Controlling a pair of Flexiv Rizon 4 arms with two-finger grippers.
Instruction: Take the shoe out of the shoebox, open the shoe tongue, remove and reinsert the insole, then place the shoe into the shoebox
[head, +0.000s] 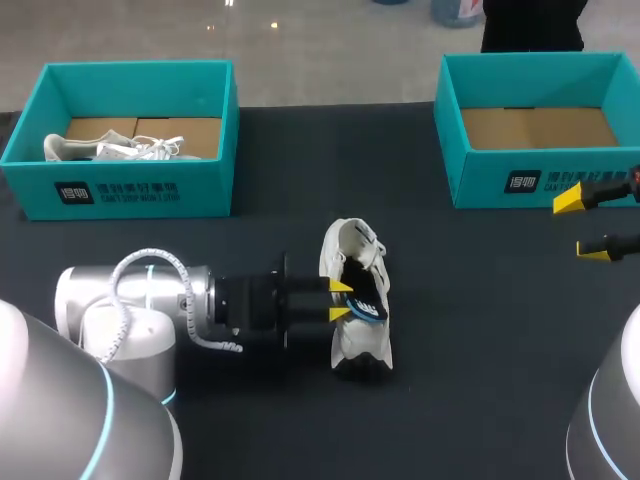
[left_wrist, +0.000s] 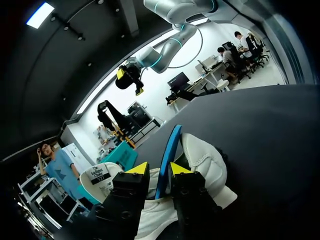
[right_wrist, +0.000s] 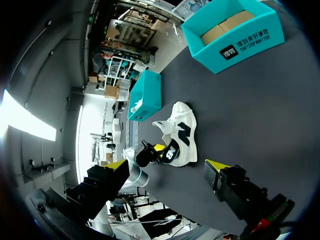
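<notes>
Left jaws are part open around the blue insole (left_wrist: 167, 155).
The shoe (head: 347, 252) lies near-to-far beside them; right jaws gape, far right.

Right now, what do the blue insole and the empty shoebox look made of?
The insole looks like thin matte foam: it stands edge-on without drooping. The shoebox looks like cardboard: matte teal walls, bare brown flaps inside.
</notes>
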